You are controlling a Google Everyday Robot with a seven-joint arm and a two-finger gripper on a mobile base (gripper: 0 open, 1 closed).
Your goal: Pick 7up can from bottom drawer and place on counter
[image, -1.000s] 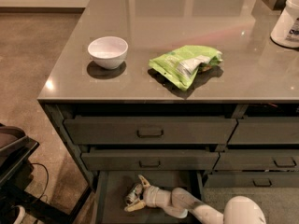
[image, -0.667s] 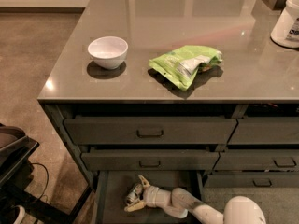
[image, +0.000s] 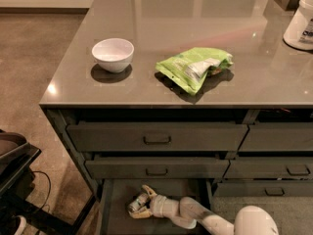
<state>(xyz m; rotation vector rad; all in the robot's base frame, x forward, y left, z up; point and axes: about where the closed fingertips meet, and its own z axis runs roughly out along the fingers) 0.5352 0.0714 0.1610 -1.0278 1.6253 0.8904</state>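
Note:
The bottom drawer (image: 117, 199) is pulled open at the bottom of the view. My gripper (image: 143, 202) reaches into it from the lower right, its cream fingers (image: 148, 191) closing on either side of the small silvery 7up can (image: 137, 203), which lies tilted low over the drawer floor. The white arm hides part of the drawer floor behind the gripper. The glossy grey-brown counter (image: 161, 23) spreads above the drawers.
A white bowl (image: 113, 54) and a lime-green snack bag (image: 194, 66) sit on the counter. A white container (image: 302, 21) stands at its right edge. Shut drawers with loop handles (image: 157, 139) overhang the open one. Dark equipment (image: 14, 175) stands at the left.

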